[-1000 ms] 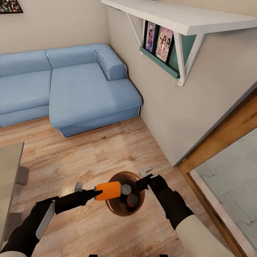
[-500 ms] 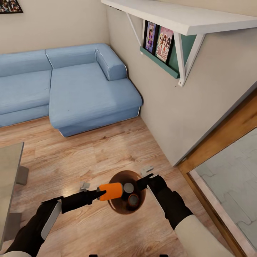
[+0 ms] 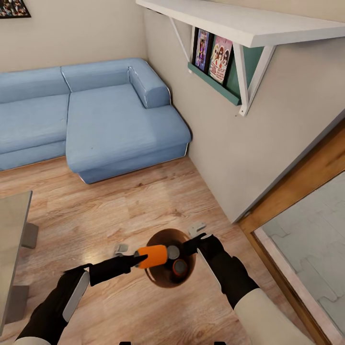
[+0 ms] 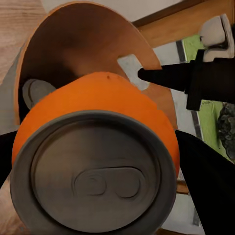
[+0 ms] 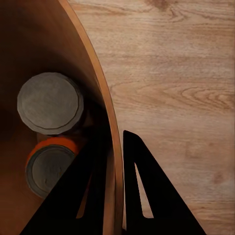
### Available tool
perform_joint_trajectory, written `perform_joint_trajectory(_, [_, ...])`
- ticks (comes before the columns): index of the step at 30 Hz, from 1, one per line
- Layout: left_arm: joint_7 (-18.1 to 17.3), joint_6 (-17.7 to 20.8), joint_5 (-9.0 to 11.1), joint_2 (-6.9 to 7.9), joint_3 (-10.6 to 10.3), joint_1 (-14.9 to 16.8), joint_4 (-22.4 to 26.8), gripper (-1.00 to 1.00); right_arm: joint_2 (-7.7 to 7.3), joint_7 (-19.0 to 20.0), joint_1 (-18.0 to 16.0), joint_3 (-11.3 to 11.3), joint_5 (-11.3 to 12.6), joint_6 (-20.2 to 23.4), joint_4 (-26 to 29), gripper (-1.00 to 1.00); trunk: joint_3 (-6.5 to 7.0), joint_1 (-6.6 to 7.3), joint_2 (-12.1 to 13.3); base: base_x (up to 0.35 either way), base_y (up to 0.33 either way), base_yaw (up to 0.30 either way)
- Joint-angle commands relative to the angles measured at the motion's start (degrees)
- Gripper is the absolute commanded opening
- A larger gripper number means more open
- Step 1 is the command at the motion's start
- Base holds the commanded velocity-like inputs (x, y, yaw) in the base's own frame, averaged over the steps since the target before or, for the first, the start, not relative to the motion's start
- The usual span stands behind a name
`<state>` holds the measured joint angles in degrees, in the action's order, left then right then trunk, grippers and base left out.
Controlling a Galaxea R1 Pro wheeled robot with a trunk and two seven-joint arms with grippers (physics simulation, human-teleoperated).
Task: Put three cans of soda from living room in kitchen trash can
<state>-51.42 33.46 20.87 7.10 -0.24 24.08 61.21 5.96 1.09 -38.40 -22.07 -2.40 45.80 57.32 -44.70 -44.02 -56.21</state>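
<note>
Orange can (image 3: 153, 256) farther over bin (image 3: 163, 282), clamped in left pincer (image 3: 139, 260); right pincer (image 3: 194, 243) seemingly pinching rim.

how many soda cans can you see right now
3: an orange soda can lies sideways in the left hand over the round brown-rimmed bin; two stand inside, an orange can and a grey-topped can.
</note>
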Motion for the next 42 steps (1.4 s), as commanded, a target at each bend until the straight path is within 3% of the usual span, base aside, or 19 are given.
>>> perform_joint_trajectory(1, [0.04,-0.04,-0.07,-0.62,0.01,0.0,0.01,-1.0,0.01,0.35,-0.01,0.01,0.56,-0.01,-0.34,-1.0,0.0,0.0,0.0,0.0,0.0,0.0])
perform_joint_trajectory(4, [0.12,-0.02,-0.11,-1.93,-0.01,0.0,0.13,-1.0,0.02,0.33,-0.01,0.01,0.55,-0.08,-1.59,-1.0,0.0,0.0,0.0,0.0,0.0,0.0])
perform_joint_trajectory(7, [0.93,0.01,-0.1,-2.29,0.05,0.0,0.85,-1.0,0.02,0.32,-0.01,0.01,0.55,-0.09,-1.9,-1.0,0.0,0.0,0.0,0.0,0.0,0.0])
perform_joint_trajectory(11, [3.86,0.07,0.01,-2.48,0.09,0.0,2.11,-1.0,0.02,0.32,-0.01,0.01,0.55,-0.1,-2.08,-1.0,0.0,0.0,0.0,0.0,0.0,0.0])
perform_joint_trajectory(18, [4.34,0.08,0.03,-2.55,0.08,0.0,2.3,-1.0,0.02,0.32,-0.01,0.01,0.55,-0.1,-2.12,-1.0,0.0,0.0,0.0,0.0,0.0,0.0])
perform_joint_trajectory(19, [4.44,0.08,0.03,-2.56,0.08,0.0,2.34,1.0,0.02,0.32,-0.01,0.01,0.55,-0.1,-2.12,-1.0,0.0,0.0,0.0,0.0,0.0,0.0])
perform_joint_trajectory(25, [4.82,0.11,-0.04,-5.02,0.03,0.0,2.34,1.0,0.02,0.32,-0.01,0.01,0.54,-0.1,-2.18,-1.0,0.0,0.0,0.0,0.0,0.0,0.0])
perform_joint_trajectory(34, [4.63,0.16,0.03,-5.75,0.36,0.0,2.25,1.0,0.02,0.32,-0.01,0.01,0.51,-0.1,-2.2,-1.0,0.0,0.0,0.0,0.0,0.0,0.0])
perform_joint_trajectory(37, [3.67,0.19,0.33,-4.48,0.77,0.0,2.26,1.0,0.02,0.32,-0.01,0.01,0.48,-0.1,-2.21,-1.0,0.0,0.0,0.0,0.0,0.0,0.0])
perform_joint_trajectory(39, [-1.1,0.2,0.48,-0.2,0.96,0.0,2.09,1.0,0.02,0.32,-0.01,0.01,0.5,-0.1,-2.21,-1.0,0.0,0.0,0.0,0.0,0.0,0.0])
perform_joint_trajectory(42, [-8.02,0.2,0.43,3.82,1.5,0.0,1.37,1.0,0.02,0.34,-0.01,0.01,0.52,-0.1,-2.21,-1.0,0.0,0.0,0.0,0.0,0.0,0.0])
